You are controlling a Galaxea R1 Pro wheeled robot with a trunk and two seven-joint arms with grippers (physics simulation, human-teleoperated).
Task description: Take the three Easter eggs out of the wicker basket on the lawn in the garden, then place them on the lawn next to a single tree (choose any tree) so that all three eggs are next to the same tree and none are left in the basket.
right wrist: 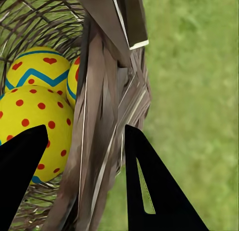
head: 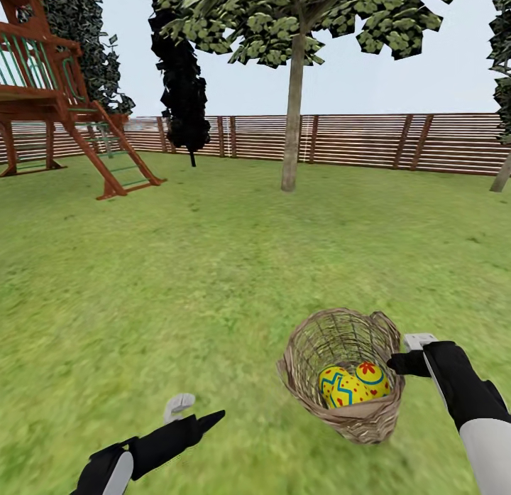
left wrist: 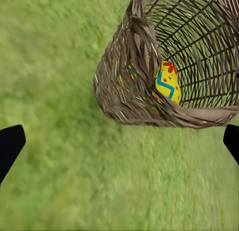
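Lawn (head: 213,282): wide flat green grass, reaching far to brown slat fence (head: 355,140). Wicker basket (head: 312,353) held above grass near right, tilted. Tree (head: 291,126), pale trunk, rooted far centre. Dark cypress-like tree (head: 183,76) far, left of it. Wooden playset (head: 57,97) standing far left on grass.

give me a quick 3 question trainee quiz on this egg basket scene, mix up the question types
1. True or false: the Easter eggs lie in the wicker basket.
2. Which gripper straddles the basket's rim? A) left gripper B) right gripper
3. Fill in: the pale-trunked tree stands in front of the wooden ____.

Key:
1. True; the right wrist view shows them inside.
2. B, one finger inside the rim, one outside; the left hangs open over the lawn.
3. Fence.
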